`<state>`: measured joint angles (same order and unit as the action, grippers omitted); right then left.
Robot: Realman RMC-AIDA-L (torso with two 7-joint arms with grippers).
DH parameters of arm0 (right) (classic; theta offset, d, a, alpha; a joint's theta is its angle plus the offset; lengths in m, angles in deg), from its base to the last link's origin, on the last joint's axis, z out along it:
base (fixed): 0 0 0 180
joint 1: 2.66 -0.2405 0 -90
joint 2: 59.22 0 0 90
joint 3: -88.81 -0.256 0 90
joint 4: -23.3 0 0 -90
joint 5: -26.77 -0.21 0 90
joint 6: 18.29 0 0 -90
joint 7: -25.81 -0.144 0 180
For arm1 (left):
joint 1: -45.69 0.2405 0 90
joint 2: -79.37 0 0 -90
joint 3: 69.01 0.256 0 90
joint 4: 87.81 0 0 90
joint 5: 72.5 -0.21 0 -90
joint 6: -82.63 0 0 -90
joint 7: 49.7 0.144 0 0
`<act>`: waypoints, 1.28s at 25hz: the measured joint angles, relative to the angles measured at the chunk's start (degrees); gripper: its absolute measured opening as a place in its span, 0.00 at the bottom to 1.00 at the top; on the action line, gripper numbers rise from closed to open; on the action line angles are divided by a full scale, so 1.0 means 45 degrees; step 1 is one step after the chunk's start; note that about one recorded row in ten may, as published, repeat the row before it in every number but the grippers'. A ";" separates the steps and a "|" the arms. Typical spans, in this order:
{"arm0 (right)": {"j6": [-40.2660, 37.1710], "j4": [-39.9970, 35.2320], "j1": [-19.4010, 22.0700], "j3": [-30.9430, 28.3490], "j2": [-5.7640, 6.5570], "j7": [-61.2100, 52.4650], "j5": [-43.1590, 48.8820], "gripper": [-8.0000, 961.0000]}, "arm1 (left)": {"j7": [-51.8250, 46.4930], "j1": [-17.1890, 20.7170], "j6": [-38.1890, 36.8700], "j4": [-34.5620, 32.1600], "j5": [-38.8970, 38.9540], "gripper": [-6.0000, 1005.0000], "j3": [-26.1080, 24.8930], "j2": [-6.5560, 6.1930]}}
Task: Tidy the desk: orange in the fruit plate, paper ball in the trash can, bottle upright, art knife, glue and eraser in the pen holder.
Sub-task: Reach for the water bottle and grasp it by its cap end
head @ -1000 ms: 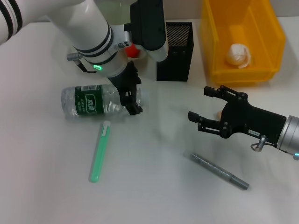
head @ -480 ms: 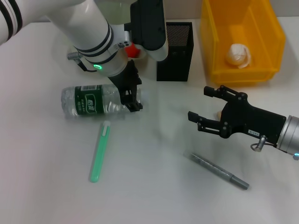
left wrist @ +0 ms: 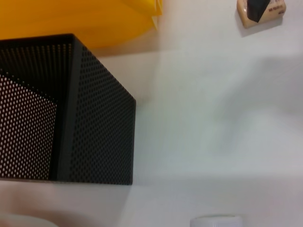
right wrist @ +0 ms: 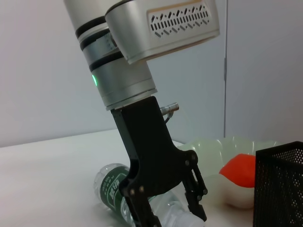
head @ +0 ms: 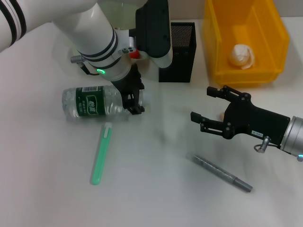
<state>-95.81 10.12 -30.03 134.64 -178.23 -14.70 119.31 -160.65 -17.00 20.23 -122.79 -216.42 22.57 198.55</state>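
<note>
Step in hand, as I judge it: standing the bottle up. The left gripper (head: 134, 99) is down at the neck end of the clear plastic water bottle with a green label (head: 92, 103), which lies on its side on the white desk (head: 151, 189). Fingers straddle the neck in the right wrist view (right wrist: 163, 205); whether they are actually in contact and clamped on it is not clear, so I cannot tell for certain.

To do it well: get a firm pinch on the neck just behind the white cap (left wrist: 216, 221), then pivot the bottle about its base instead of dragging it. Keep the swing away from the black mesh pen holder (head: 177, 52), which stands just beyond the gripper, and from the pale fruit plate (right wrist: 222, 151) with the orange (right wrist: 239, 170) near it. Let go only once the base sits flat.

Bottle: transparent, ribbed, seems partly filled, likely slippery and prone to roll.

The green glue stick (head: 101, 153) lies just below the bottle, nearer the robot. The right gripper (head: 214, 111) hovers open, well apart to the right, with the grey art knife (head: 221, 173) below it and a tan eraser (left wrist: 261, 12) beside it. The crumpled paper ball (head: 242, 56) already sits in the yellow bin (head: 277, 28).
</note>
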 joint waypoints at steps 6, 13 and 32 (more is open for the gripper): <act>0.0000 0.0001 -0.0030 -0.0010 0.0000 0.0000 0.0000 0.86 | -0.0005 0.0007 0.0000 0.0000 0.0011 0.63 0.0000 0.0001; 0.0000 0.0001 -0.0030 -0.0028 0.0000 -0.0009 -0.0005 0.86 | 0.0016 0.0008 0.0006 0.0000 0.0012 0.58 0.0000 0.0000; 0.0000 0.0001 -0.0057 -0.0030 0.0001 -0.0061 -0.0053 0.86 | 0.0087 0.0042 0.0018 -0.0123 0.0176 0.45 0.0020 0.0002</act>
<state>-95.81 10.12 -30.29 134.51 -178.22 -14.98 119.08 -160.26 -16.82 20.31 -123.35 -215.63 22.66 198.56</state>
